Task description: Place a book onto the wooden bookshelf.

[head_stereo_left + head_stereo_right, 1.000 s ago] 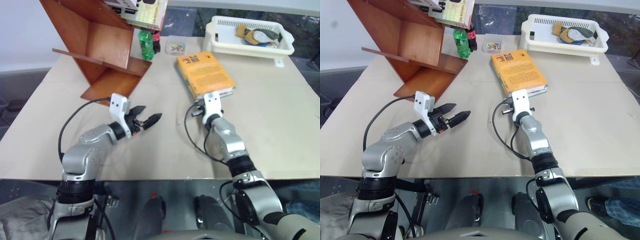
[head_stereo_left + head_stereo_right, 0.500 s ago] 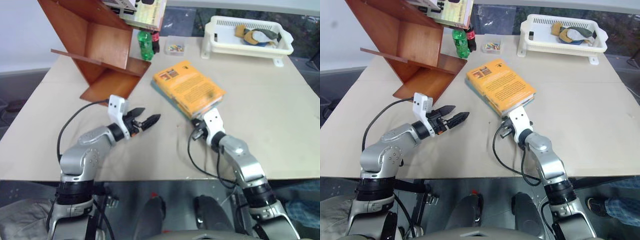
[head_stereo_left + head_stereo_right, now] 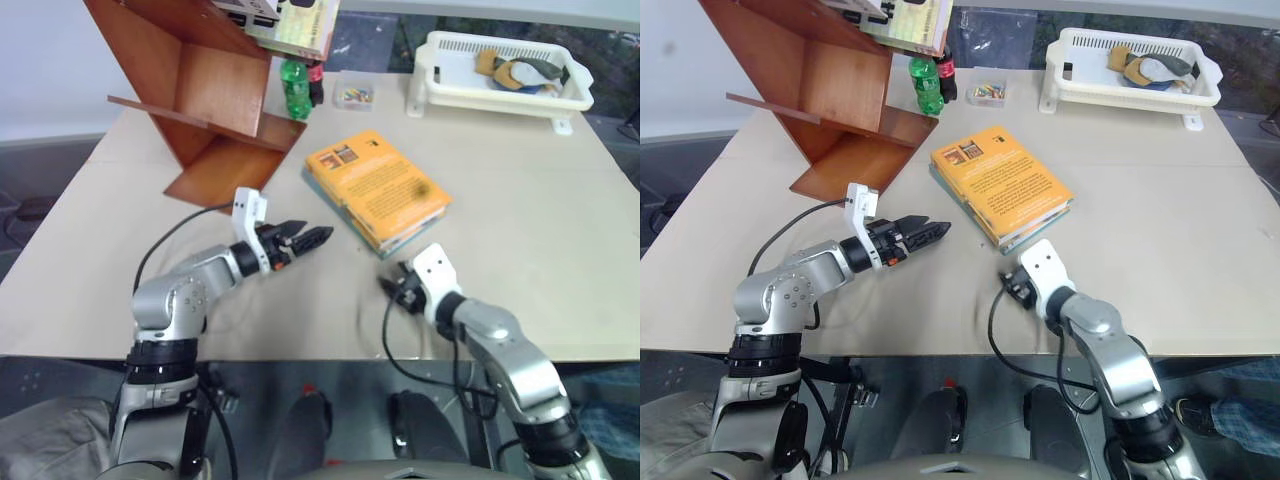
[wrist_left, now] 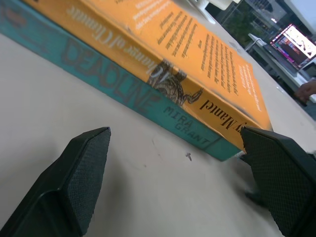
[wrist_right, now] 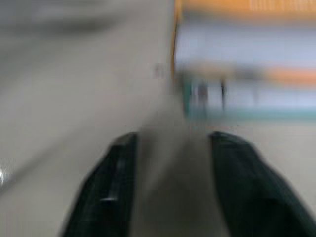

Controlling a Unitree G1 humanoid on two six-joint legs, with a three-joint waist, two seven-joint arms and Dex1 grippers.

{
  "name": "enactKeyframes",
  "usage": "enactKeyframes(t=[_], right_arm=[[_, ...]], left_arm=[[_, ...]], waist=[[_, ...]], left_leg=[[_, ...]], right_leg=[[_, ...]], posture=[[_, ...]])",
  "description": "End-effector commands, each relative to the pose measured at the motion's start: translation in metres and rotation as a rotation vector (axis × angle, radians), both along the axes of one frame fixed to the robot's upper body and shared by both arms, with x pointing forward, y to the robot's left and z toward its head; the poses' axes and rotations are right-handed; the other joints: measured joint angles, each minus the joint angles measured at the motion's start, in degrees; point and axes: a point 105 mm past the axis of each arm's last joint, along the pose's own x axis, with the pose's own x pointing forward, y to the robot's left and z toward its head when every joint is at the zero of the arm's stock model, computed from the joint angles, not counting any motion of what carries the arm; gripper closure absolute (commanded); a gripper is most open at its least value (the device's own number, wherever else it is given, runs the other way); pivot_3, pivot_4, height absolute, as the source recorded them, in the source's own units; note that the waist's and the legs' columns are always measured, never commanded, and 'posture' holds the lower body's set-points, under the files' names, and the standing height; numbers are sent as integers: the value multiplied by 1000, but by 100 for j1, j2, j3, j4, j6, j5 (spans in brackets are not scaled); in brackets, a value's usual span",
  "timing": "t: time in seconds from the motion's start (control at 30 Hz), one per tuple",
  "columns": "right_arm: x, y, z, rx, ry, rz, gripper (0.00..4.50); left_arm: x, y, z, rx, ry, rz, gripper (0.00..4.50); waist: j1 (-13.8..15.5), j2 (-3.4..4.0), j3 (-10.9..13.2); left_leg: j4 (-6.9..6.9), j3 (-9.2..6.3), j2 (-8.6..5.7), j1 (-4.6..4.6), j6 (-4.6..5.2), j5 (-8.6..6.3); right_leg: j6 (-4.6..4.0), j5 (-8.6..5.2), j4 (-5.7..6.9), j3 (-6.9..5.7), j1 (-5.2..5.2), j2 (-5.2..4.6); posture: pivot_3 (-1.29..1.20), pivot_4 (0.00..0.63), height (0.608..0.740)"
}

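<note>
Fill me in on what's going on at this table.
Neither gripper holds anything. The orange book lies on a thinner teal book on the table. The right gripper sits just short of the books, fingers apart. The left gripper, open, points at them. The wooden bookshelf stands tilted behind.

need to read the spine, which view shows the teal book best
The left wrist view: the teal book lies under the orange book with its lettered spine facing the camera. The eye views show just a thin teal edge; the right wrist view gives a blurred strip.
</note>
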Motion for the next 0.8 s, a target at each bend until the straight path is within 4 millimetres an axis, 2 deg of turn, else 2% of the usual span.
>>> enactKeyframes(t=[0.03,0.13,0.23,0.37,0.43,0.57,0.67,0.8], right_arm=[[-15,-14,42,38,-96,33,3139],[-9,-38,68,37,-148,-21,4422],[24,-71,96,-23,-238,-142,4422],[73,-99,111,-119,-279,-225,4422],[103,-107,112,-156,-284,-244,4422],[166,-114,94,-249,-250,-265,4422],[183,-106,80,-287,-235,-235,4422],[185,-85,71,-263,-219,-107,4422]], left_arm=[[2,-4,12,-25,-49,-26,0],[0,-6,16,-36,-78,-54,0],[-1,-6,18,-21,-125,-63,0],[-6,-6,27,20,-232,-61,0],[-11,-5,36,47,-349,-71,0],[-23,7,26,197,-455,-88,0],[-28,10,29,197,-476,-63,0],[-36,13,24,224,-475,-48,0]], waist=[[-9,-1,0],[-19,-1,0],[-25,0,1],[-17,-2,1],[-21,-2,2],[-59,1,7],[-35,1,7],[-16,0,9]], left_leg=[[0,0,1,2,0,0],[1,2,4,5,0,0],[4,4,5,10,1,0],[12,11,5,10,1,0],[11,10,4,4,1,0],[-8,30,4,12,1,1],[-25,27,4,8,1,1],[-35,19,-2,-16,0,1]], right_leg=[[1,-1,0,-1,2,1],[6,-3,2,-1,2,3],[8,-5,5,0,3,5],[-6,-3,4,3,5,4],[-2,0,3,3,4,4],[-5,2,-6,21,1,3],[-5,2,-21,19,-4,4],[-4,4,-39,10,-16,-8]], posture=[[0,150,740],[0,150,740],[0,150,740],[0,150,740],[0,150,740],[0,150,740],[0,150,740],[0,150,740]])
